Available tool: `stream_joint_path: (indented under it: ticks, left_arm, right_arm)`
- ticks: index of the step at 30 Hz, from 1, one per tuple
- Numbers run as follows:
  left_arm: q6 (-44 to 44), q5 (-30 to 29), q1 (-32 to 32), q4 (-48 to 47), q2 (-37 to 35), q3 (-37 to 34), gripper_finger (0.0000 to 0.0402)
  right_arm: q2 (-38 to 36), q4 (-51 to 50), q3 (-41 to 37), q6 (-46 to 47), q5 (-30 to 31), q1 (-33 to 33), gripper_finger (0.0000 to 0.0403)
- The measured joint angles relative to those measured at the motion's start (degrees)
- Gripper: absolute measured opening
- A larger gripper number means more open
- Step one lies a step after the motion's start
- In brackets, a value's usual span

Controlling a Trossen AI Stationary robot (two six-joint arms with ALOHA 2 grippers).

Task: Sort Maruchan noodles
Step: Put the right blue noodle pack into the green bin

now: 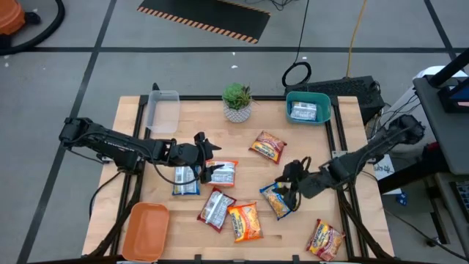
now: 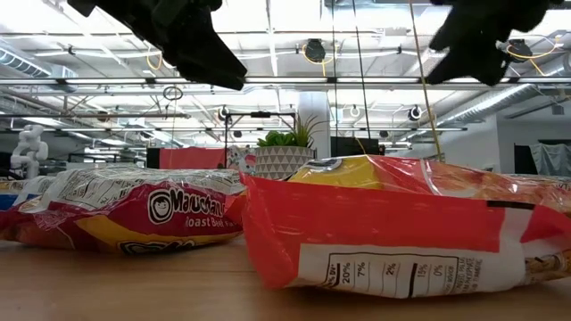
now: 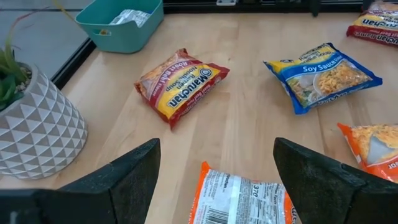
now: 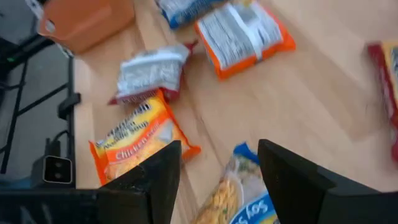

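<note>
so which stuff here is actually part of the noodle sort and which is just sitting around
Part of the job:
- noodle packets, loose on the table, one in the teal tray
- orange tray
- clear tray
- left gripper, open over an orange packet
- right gripper, open over a blue packet

Just lying about:
- potted plant

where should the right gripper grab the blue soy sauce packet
Take the blue soy sauce packet across its narrow width near the middle, coming straight down from above. It lies flat on the table, apart from its neighbours, so both long edges are free. The right gripper already hangs over it with its fingers open.
</note>
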Motion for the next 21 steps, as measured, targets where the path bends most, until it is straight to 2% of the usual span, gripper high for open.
stream_joint_path:
  ticks: [7,13,21]
  left_arm:
    - [-5.42,-0.01,-0.95,0.13,0.00,0.00,0.0317]
    - [-8.26,0.00,-3.18,1.67,0.00,0.00,0.0317]
    - [-10.74,-0.02,-6.89,3.06,0.00,0.00,0.0317]
  right_arm:
    - [5.05,-0.25,0.17,7.56,0.03,3.39,0.0205]
    - [6.26,-0.21,0.64,12.58,-3.86,7.37,0.0205]
    - [6.26,-2.75,0.66,24.75,1.58,15.45,0.0205]
